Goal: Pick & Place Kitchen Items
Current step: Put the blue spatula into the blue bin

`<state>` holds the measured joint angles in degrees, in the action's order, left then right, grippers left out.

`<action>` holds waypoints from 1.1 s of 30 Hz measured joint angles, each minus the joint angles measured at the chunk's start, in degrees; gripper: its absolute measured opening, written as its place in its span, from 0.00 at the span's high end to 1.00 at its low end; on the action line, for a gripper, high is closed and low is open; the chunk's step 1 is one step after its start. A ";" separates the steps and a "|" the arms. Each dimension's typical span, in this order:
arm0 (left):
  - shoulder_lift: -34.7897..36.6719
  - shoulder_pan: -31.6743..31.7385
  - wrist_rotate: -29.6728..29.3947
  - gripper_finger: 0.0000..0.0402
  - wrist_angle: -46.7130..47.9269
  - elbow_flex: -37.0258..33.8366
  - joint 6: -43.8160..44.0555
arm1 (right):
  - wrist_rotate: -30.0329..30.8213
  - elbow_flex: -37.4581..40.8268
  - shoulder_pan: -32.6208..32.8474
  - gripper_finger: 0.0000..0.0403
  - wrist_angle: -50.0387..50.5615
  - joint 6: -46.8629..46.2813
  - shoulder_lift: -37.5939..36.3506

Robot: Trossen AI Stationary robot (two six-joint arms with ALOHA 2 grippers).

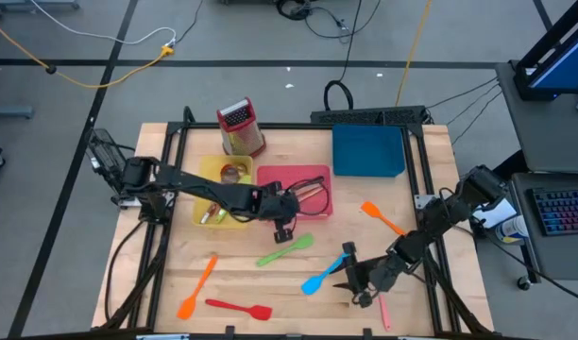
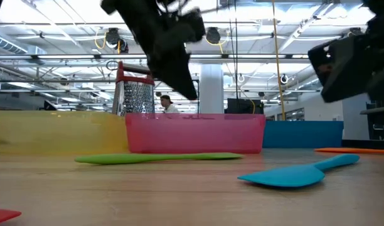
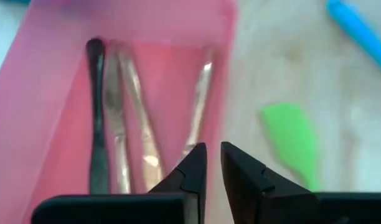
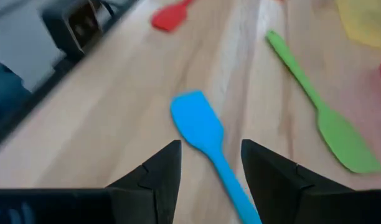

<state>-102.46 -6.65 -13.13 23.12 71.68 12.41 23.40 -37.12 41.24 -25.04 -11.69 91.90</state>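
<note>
Right claw [image 4: 210, 165] partly open, well above blue spatula [image 4: 206, 140] | left claw [image 3: 213, 165] nearly closed, empty

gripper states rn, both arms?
Left tool: slightly open, nothing between the fingers, at the edge of the pink rectangular tray.
Right tool: open, empty, hovering well above the blue silicone spatula.
</note>
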 joint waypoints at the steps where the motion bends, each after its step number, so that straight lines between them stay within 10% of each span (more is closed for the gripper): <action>1: 0.88 -0.84 0.00 0.87 0.14 0.02 0.15 | -0.45 0.00 -0.47 0.59 1.14 -0.01 -0.02; 33: 9.64 -20.57 -5.05 0.87 -2.87 0.00 12.45 | -16.05 -0.01 -13.52 0.66 30.89 -0.71 -5.60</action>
<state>-92.82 -27.22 -18.17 20.26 71.68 24.86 7.35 -37.14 27.72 5.85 -12.41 86.30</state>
